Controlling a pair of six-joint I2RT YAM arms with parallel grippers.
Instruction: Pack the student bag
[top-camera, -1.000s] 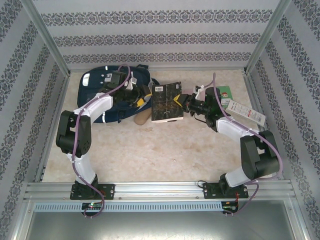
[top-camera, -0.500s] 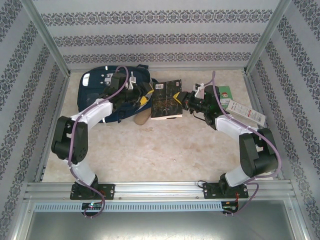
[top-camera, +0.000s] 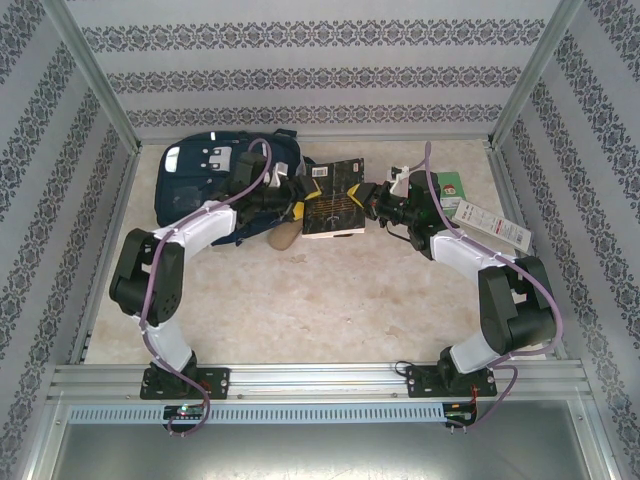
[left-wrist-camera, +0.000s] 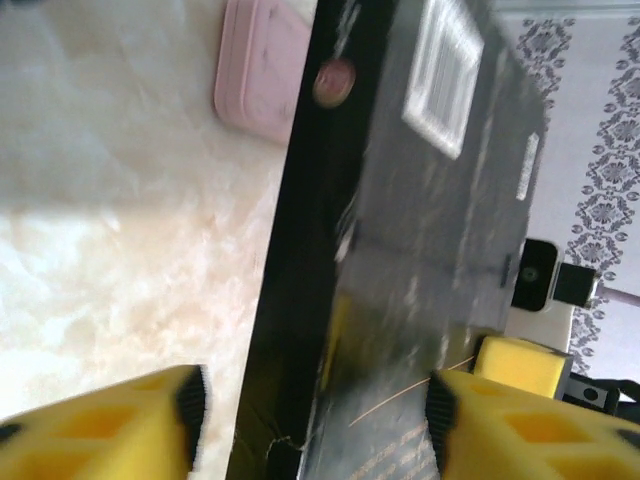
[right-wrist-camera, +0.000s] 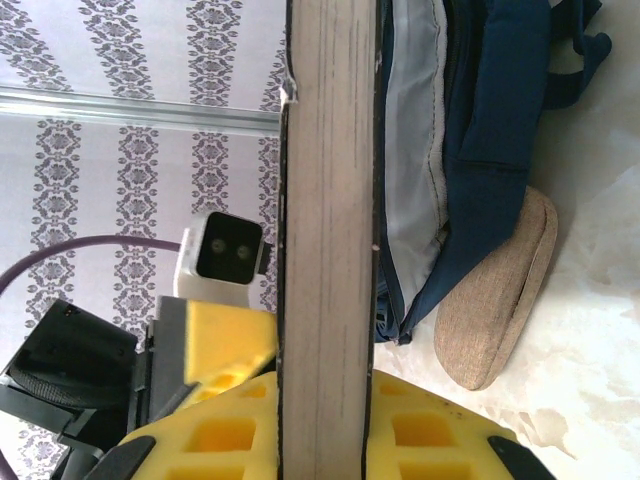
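Top external view: the bag (top-camera: 190, 185) lies just left of the left gripper (top-camera: 297, 196), well left of the right one; the left arm bends sharply at the elbow, and its forearm reaches right across the bag's near side. Its jaws stand part open, straddling the left edge of a black book (top-camera: 335, 200). In the left wrist view one pad (left-wrist-camera: 120, 425) is clear of the spine and the other lies over the cover. A tan case (top-camera: 283, 237) sits just nearside of these jaws. The right gripper (top-camera: 372, 205) is clamped on the book's right edge, pages pinched between its yellow pads (right-wrist-camera: 430, 435); the bag's grey lining shows just past the book. The right arm folds at the elbow, its forearm pointing left.
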